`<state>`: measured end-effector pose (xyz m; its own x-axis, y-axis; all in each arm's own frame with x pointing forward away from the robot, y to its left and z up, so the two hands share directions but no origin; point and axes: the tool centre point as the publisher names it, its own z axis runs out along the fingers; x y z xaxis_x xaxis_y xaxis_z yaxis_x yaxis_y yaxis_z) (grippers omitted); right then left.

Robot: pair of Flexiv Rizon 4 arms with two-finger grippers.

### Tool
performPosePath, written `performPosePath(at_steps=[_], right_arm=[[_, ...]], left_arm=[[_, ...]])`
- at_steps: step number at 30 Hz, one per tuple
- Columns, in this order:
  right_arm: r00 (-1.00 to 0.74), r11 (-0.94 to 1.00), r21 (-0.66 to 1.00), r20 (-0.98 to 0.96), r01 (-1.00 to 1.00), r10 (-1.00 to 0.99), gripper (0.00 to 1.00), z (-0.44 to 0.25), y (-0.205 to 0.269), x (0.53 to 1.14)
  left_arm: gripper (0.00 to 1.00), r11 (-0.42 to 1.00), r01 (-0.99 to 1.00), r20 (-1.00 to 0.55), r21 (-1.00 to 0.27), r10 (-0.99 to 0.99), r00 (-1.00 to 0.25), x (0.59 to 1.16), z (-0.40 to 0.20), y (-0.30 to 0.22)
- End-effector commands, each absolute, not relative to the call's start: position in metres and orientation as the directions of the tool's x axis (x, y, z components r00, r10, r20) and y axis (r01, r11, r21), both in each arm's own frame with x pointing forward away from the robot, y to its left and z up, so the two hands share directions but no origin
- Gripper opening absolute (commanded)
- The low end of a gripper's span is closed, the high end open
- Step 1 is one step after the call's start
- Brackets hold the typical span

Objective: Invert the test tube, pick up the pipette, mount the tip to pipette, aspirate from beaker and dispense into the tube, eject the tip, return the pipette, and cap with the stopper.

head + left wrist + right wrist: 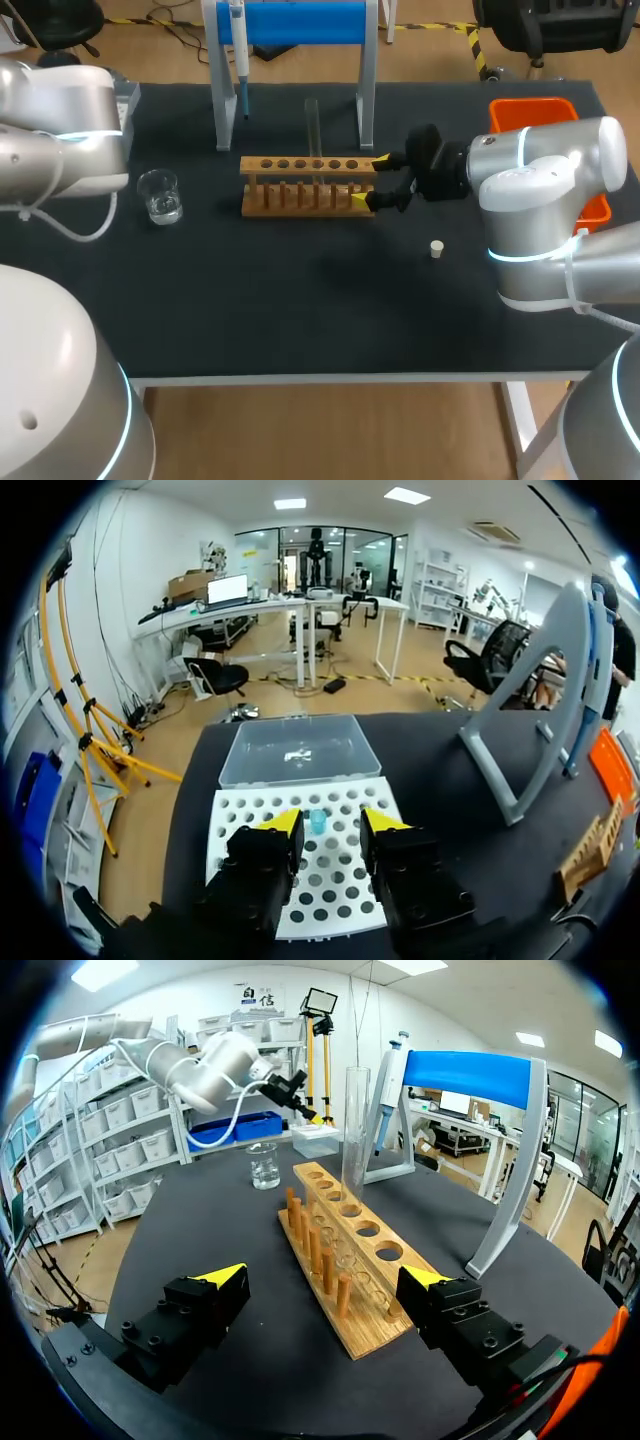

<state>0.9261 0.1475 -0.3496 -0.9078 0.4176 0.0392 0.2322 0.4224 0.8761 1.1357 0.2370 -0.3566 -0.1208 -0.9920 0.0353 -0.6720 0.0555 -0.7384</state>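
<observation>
Right tool [325, 1278] agape around rack [350, 1218] end, test tube [355, 1130] beyond

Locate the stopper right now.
Head view: the stopper lies loose on the table on the robot's right side, past the wooden rack's right end and nearer the front edge than the right gripper.

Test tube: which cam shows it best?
Right wrist view. The test tube stands in the wooden rack close ahead, with its full length clear. The head view shows the tube only as a faint glassy outline against the dark table. The left wrist view catches just the rack's end, with no tube visible.
</observation>
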Motion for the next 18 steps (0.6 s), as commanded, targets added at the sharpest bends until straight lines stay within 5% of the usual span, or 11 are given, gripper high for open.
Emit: performPosePath(at_steps=[1, 18], right_arm=[[-0.909, 0.424, 0.876, 0.040, 0.233, 0.416, 1.00, -0.3492, 0.1470, 0.9263], [-0.909, 0.424, 0.876, 0.040, 0.233, 0.416, 1.00, -0.3492, 0.1470, 0.9263]], left_arm=[[0.26, 0.055, -0.683, 0.038, -0.728, -0.992, -0.121, 1.1397, -0.3559, 0.2380], [0.29, 0.039, -0.690, 0.045, -0.723, -0.994, -0.103, 1.1423, -0.3583, 0.2395]])
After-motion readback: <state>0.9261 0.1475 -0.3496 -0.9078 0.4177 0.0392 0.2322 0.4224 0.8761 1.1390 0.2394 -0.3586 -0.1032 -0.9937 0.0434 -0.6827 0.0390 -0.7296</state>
